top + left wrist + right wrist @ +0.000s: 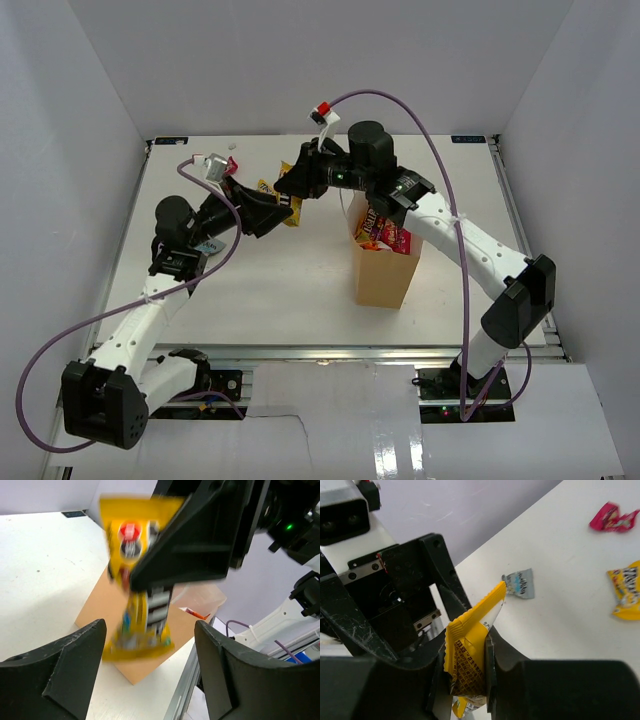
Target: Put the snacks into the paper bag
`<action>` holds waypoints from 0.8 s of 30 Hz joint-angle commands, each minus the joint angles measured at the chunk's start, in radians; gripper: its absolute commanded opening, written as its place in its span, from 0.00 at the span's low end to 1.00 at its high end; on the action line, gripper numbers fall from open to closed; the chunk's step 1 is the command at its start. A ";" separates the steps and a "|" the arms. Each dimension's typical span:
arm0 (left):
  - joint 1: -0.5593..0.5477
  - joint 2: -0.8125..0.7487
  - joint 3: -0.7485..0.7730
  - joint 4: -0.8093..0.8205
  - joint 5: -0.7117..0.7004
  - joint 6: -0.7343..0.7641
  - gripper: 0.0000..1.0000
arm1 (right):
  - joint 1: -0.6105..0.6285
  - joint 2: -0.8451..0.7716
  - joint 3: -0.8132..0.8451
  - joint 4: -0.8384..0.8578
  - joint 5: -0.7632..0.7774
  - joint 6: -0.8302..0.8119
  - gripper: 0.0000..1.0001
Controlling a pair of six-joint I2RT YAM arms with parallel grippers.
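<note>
White-walled enclosure with a white surface (300, 290). The paper bag (383, 278) stands upright right of centre, packets showing in its open mouth. The right pincer (466, 656) is clamped on a yellow packet (470, 642) held aloft left of the bag, presumably for carrying over. The left pincer (149, 630) gapes wide, empty.

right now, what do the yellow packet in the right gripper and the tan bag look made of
The yellow packet seems thin plastic or foil film: glossy print, crimped ridged edge, creased in the right gripper. The paper bag looks like matte tan kraft paper: stiff flat walls, standing upright.
</note>
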 commanded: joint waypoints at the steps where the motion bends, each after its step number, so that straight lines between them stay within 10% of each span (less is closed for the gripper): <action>1: 0.018 -0.066 -0.035 -0.072 -0.067 0.006 0.82 | -0.036 -0.094 0.092 0.037 0.034 -0.162 0.15; 7: 0.093 -0.106 -0.032 -0.332 -0.196 0.079 0.87 | -0.101 -0.168 0.129 -0.012 0.016 -0.291 0.13; 13: 0.098 -0.019 0.133 -0.837 -0.774 0.234 0.98 | -0.133 -0.319 0.042 -0.077 0.168 -0.507 0.14; 24: 0.132 0.422 0.307 -1.032 -1.248 0.201 0.98 | -0.227 -0.472 -0.283 -0.092 0.324 -0.649 0.22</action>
